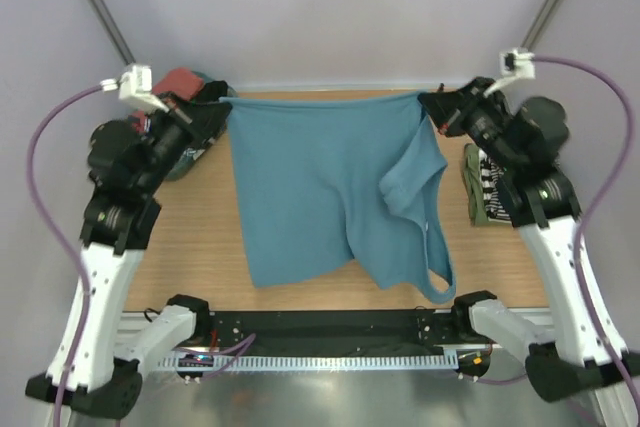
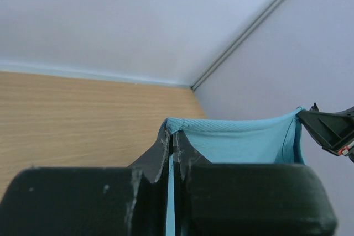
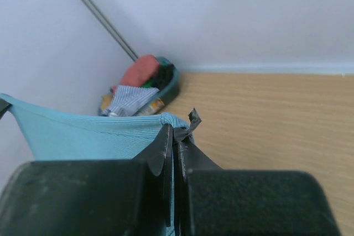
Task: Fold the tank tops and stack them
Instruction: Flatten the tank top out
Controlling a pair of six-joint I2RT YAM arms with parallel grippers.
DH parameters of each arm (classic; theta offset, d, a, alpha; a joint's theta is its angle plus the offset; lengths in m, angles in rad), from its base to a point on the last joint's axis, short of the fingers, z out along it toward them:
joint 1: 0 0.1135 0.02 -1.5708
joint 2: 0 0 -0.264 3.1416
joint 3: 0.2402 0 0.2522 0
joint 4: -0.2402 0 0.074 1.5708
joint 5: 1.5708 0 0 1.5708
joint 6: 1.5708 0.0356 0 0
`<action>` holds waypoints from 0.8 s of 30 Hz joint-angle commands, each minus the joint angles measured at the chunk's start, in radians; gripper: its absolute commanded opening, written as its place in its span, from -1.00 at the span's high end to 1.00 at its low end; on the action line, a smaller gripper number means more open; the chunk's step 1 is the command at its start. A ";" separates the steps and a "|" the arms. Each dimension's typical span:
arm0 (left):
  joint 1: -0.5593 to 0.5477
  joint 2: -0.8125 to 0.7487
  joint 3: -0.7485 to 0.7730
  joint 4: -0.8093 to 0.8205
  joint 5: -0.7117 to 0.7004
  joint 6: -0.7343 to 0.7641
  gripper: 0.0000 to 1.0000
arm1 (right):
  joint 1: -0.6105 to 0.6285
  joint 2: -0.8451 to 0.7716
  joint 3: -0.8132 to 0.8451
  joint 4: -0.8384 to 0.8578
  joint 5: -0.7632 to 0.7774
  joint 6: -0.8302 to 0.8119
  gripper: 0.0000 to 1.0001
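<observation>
A teal blue tank top (image 1: pixel 320 187) hangs stretched between both arms above the wooden table, its lower part and straps drooping toward the near edge. My left gripper (image 1: pixel 226 100) is shut on its left top corner (image 2: pixel 176 124). My right gripper (image 1: pixel 426 99) is shut on the right top corner (image 3: pixel 172 120). In the left wrist view the taut hem (image 2: pixel 243 131) runs across to the right gripper's dark tip (image 2: pixel 326 128). A folded pile with a black-and-white striped tank top and an olive green one (image 1: pixel 482 187) lies at the table's right, partly behind the right arm.
A round teal basket (image 3: pixel 145 87) with coral, striped and mustard cloth stands at the far left corner, mostly hidden behind the left arm in the top view (image 1: pixel 185 82). Pale walls and metal frame posts (image 1: pixel 95 2) enclose the table.
</observation>
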 commanded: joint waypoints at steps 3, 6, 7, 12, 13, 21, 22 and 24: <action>0.005 0.248 -0.008 0.103 -0.062 -0.025 1.00 | -0.007 0.255 0.076 -0.025 0.063 -0.029 0.98; 0.007 0.326 0.061 0.113 -0.062 -0.014 1.00 | -0.007 0.375 0.162 -0.023 0.027 -0.018 0.98; 0.005 0.337 0.076 0.116 -0.061 -0.008 1.00 | -0.007 0.407 0.185 -0.026 0.021 -0.017 0.98; 0.005 0.350 0.178 0.136 -0.087 0.077 1.00 | -0.007 0.484 0.372 -0.074 -0.020 -0.028 0.98; 0.005 0.348 0.192 0.132 -0.088 0.087 1.00 | -0.007 0.494 0.395 -0.095 -0.025 -0.032 0.98; -0.003 0.186 0.086 0.152 -0.056 0.082 1.00 | -0.008 0.340 0.302 -0.095 -0.097 -0.047 0.98; -0.007 0.160 0.033 0.158 -0.059 0.081 1.00 | -0.008 0.312 0.263 -0.092 -0.101 -0.049 0.98; -0.012 0.075 -0.043 0.175 -0.064 0.069 1.00 | -0.007 0.231 0.219 -0.101 -0.104 -0.055 0.98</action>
